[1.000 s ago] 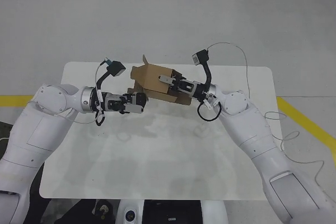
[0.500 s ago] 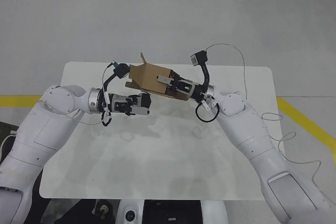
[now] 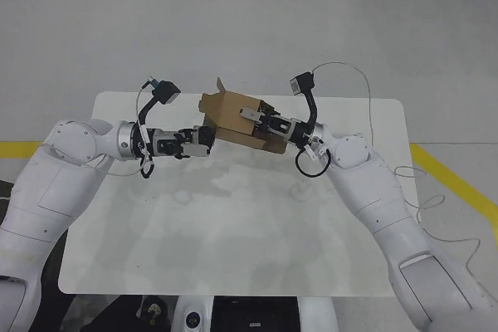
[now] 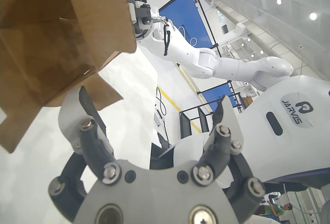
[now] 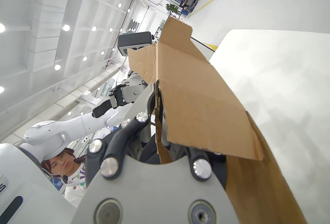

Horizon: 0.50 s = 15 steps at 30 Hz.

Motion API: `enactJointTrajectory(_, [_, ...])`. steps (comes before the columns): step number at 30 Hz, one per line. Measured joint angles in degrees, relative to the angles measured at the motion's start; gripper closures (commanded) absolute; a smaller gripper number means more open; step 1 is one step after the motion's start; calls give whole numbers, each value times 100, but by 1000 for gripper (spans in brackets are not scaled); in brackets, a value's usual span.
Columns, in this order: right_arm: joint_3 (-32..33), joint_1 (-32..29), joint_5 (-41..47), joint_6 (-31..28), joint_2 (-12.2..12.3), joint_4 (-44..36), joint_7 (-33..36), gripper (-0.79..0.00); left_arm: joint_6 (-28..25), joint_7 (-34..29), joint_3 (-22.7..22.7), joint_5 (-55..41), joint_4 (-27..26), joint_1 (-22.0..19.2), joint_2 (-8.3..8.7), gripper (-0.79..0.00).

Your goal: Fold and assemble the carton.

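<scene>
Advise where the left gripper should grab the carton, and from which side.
Take the loose flap at the carton's open end, coming in from the left gripper's side. It juts out thin and free beside its open fingers, while the right gripper clamps the far end.

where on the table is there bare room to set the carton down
Bare: the table's whole near half, bordered by the two arms and the near edge. Crowded: the far middle, where the carton, left gripper and right gripper meet.
</scene>
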Motion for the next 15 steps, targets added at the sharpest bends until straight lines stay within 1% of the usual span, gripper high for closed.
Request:
enactJointTrajectory(5, [193,-54,-65,65,87,-113,233,0,-68,66,-156,-42,117,45,87,-785])
enactJointTrajectory(12, [444,-239,-9,447,242,-476,929,0,-202,200,-273,83,652,-91,162,-785])
enactJointTrajectory(15, [498,-318,32,584,277,-606,1079,0,-256,256,-258,165,735,-132,166,-785])
